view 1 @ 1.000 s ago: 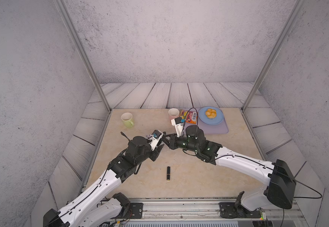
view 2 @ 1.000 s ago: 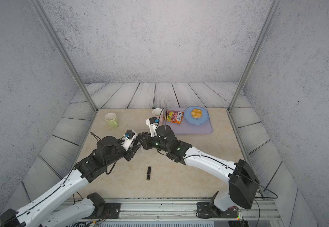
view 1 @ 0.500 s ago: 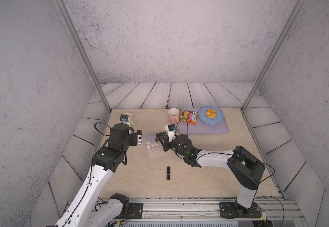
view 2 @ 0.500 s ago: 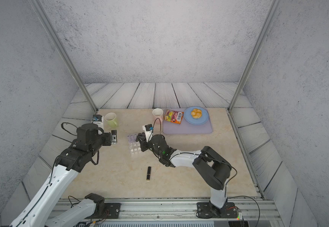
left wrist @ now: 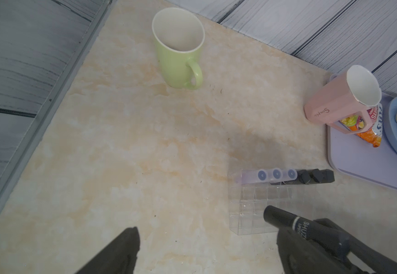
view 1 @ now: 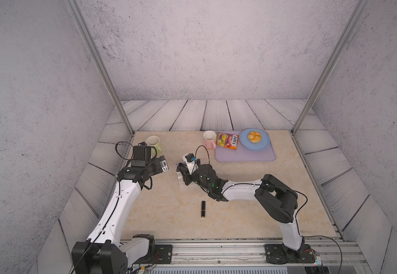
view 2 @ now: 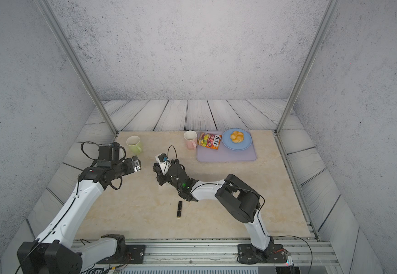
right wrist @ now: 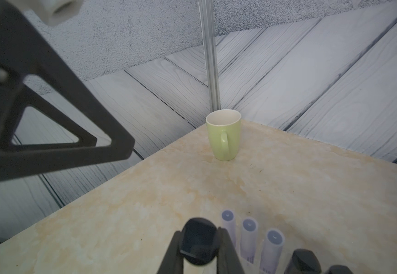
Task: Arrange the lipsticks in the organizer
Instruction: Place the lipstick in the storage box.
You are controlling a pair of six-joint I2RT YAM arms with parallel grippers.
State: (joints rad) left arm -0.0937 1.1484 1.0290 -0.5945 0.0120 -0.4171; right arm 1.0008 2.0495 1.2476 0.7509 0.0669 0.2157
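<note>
Right gripper [right wrist: 199, 248] clenched on a black lipstick [right wrist: 198, 237], tilted over the clear organizer [left wrist: 252, 213] just below it, left gripper [view 1: 163, 165] spread empty nearby; the light, rigid, glossy tube would probably slip unless pinched squarely mid-barrel.
</note>
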